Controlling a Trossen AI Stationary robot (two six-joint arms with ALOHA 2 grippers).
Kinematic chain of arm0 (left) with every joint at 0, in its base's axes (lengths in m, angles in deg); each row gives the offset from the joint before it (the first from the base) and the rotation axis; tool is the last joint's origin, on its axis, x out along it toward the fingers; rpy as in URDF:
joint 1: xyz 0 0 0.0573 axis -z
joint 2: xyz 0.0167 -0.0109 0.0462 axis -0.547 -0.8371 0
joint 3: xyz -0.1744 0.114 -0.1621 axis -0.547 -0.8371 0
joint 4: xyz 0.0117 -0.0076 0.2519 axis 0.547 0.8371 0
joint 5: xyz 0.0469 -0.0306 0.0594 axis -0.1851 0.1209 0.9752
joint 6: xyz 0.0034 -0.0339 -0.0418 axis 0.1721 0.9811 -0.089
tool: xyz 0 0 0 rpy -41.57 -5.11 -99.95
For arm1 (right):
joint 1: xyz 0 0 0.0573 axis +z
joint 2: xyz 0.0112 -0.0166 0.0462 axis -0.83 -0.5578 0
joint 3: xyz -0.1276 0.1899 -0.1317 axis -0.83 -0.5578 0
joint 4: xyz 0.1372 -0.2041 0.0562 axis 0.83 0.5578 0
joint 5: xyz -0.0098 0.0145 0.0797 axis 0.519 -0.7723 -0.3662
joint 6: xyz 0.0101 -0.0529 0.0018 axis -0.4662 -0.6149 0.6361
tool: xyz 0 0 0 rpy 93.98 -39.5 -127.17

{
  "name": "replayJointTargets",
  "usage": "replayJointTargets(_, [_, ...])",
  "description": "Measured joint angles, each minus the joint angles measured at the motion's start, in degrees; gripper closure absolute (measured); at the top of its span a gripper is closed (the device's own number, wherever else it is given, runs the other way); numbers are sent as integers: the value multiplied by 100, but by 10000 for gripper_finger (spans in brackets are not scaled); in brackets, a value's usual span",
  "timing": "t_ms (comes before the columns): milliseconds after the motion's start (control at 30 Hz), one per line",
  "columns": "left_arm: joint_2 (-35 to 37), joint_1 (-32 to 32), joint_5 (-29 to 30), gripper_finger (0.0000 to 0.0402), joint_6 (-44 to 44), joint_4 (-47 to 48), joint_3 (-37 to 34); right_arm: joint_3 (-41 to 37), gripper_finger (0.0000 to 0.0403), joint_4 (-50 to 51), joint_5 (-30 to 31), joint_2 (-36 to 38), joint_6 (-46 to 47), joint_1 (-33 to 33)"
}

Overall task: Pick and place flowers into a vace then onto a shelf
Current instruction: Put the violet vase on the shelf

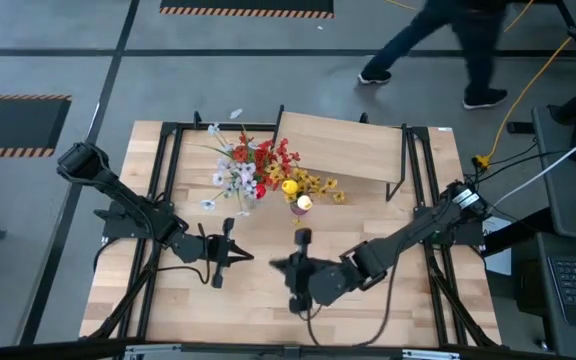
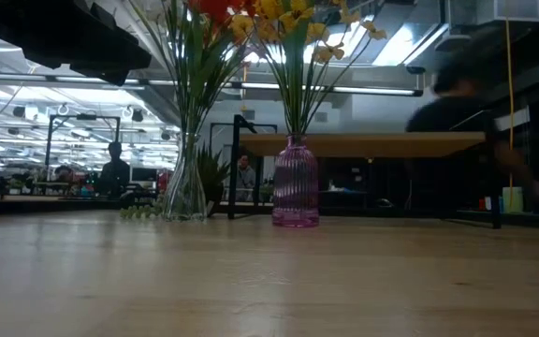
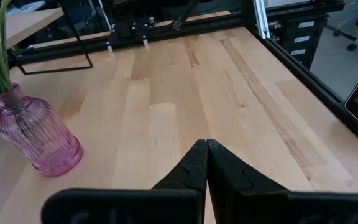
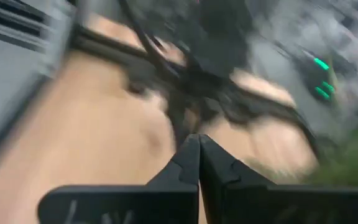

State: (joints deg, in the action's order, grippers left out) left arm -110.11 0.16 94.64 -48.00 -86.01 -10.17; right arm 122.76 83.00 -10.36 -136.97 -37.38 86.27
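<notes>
**Vases stand far of both arms, the right one nearer the pink vase**

The flowers [image 1: 268,165] already stand upright in two vases on the counter [image 1: 408,300]: a pink ribbed vase [image 2: 296,195] and a clear vase [image 2: 186,183] to its left, both just near of the shelf [image 1: 348,148]. The right gripper [image 1: 298,268], jaws pressed together, is directly near of the pink vase; the left gripper [image 1: 230,254], jaws also pressed together and empty, waits beside it.

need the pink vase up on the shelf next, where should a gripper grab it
Grip the pink vase at its narrow neck, just above the ribbed, bulging body. It stands upright with stems rising from the mouth, so come in level from the side, not from above.
</notes>
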Motion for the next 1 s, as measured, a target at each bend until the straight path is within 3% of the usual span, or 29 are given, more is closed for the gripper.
replayJointTargets(133, [0, 0, 0, 399, -3, 1, 0, -529, 403, -30, 1352, -2, 816, 48])
replayJointTargets(200, [0, 0, 1, 400, -33, 0, 0, -774, 403, 8, 1642, -2, 1153, 108])
replayJointTargets(433, [0, 0, 2, 396, -149, 0, 0, -1493, 403, -421, 1700, -2, 1684, 227])
replayJointTargets(600, [0, 0, 2, 400, -154, 0, 0, -2171, 403, -1463, 1357, 28, 1678, 199])
replayJointTargets(867, [0, 0, 3, 397, -118, 23, 0, -4138, 403, -4487, 1167, 536, 1570, 181])
replayJointTargets(1000, [0, -6, 22, 400, -221, 22, 0, -4792, 399, -5399, 1149, 855, 1303, 219])
